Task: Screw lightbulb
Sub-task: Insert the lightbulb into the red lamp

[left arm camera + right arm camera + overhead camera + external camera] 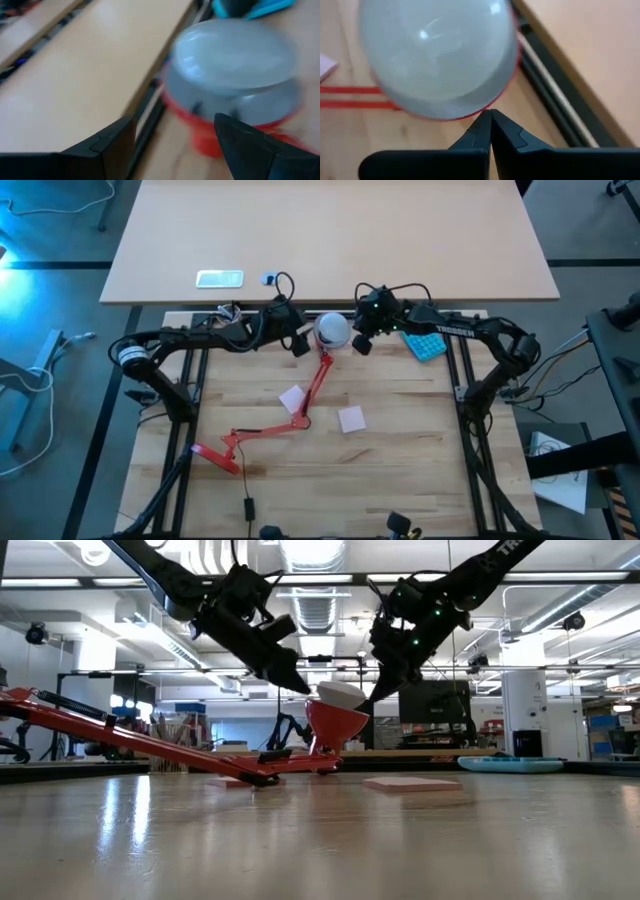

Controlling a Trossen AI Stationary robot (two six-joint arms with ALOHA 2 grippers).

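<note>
A red lamp lies across the table with its jointed arm stretched out and its shade opening upward. The white lightbulb sits tilted in the shade's mouth; its base is hidden inside. My left gripper is open, just to the left of the shade, with the bulb ahead of its fingers. My right gripper is shut, with its tips at the shade's right side. My right gripper's shut fingertips come down at a slant from the table's right and reach the shade's red rim below the bulb. I cannot tell whether they touch it. Whether my left gripper touches the shade or the bulb, I cannot tell either.
Two pink sticky notes lie beside the lamp's arm. A blue tray sits under my right arm. The lamp's base is at the near left. A second table stands behind.
</note>
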